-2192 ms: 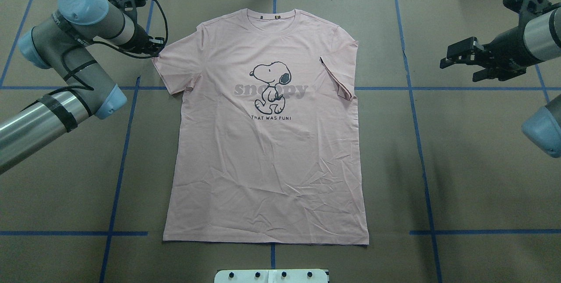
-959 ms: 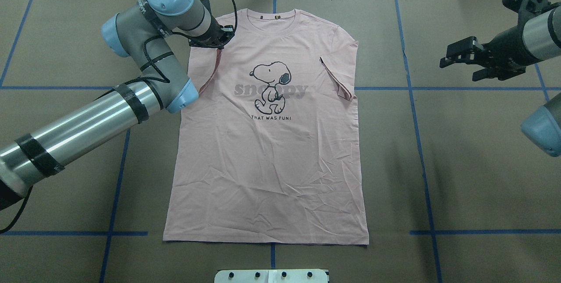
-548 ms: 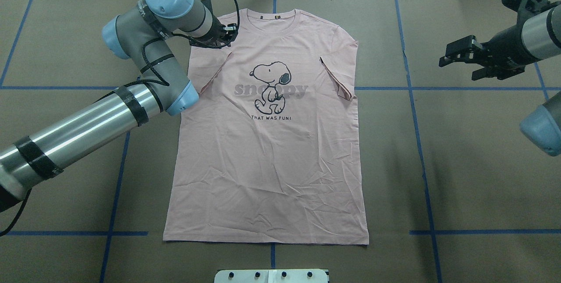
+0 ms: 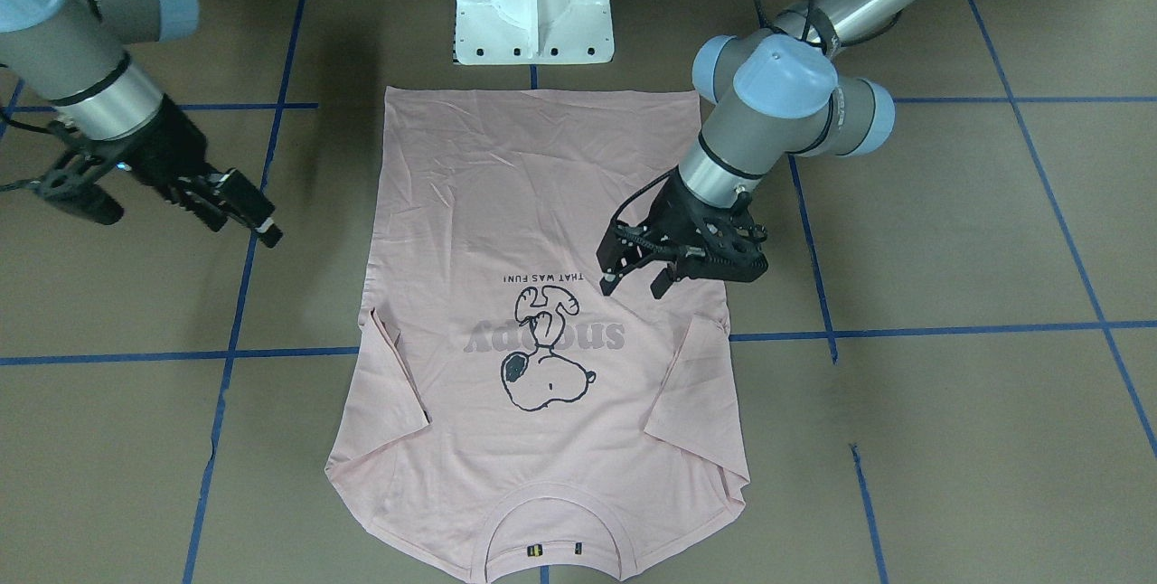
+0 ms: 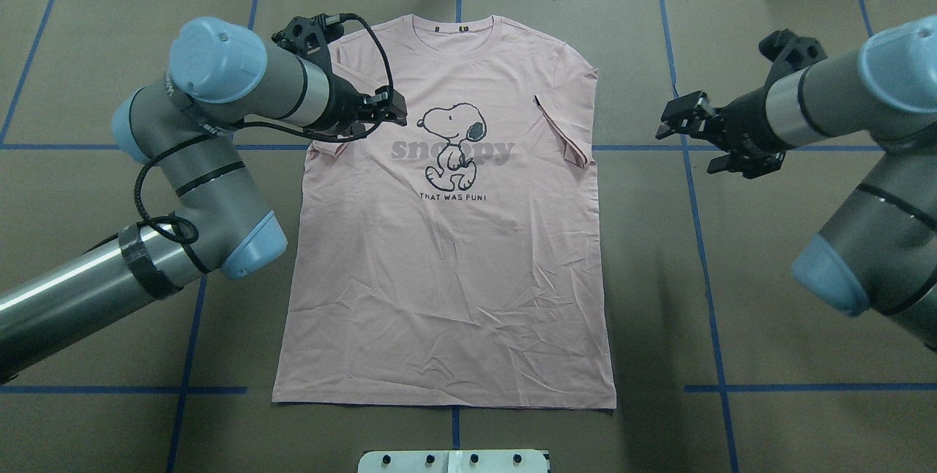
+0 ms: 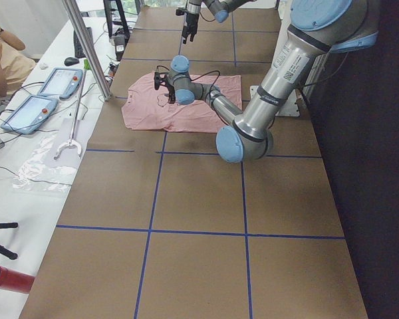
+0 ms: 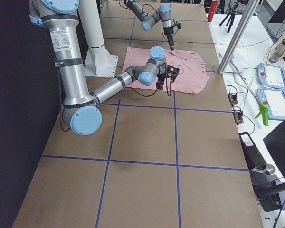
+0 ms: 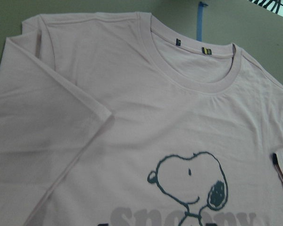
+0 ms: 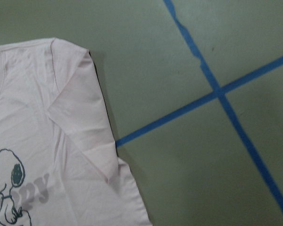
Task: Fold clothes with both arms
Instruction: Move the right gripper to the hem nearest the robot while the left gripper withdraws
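The light pink short-sleeved Snoopy T-shirt (image 5: pixel 446 275) lies flat mid the brown worktop (image 5: pixel 768 297), sleeves folded in; our black left hand (image 4: pixel 633 284) hovers above it, our black right hand (image 5: pixel 688 145) beside it, both with fingers apart; we should grip matching edges evenly.

Lt pink short-slv T-shirt (image 5: pixel 446 275) lies flat, front up, on worktop (image 5: pixel 768 275). Dark Snoopy print (image 5: pixel 454 143) w/ grey lettering. Ribbed collar (image 5: pixel 457 37) at far edge, hem nr robot base. Both slvs (image 4: pixel 696 385) folded in onto chest. The left arm (image 5: pixel 212 173) reaches across shirt. The left tool (image 5: pixel 388 108) is over chest just beside print, jaws apart. The right arm (image 5: pixel 842 107) is off to shirt's side. The right tool (image 5: pixel 692 140) is over bare worktop, jaws apart, clear of fabric.
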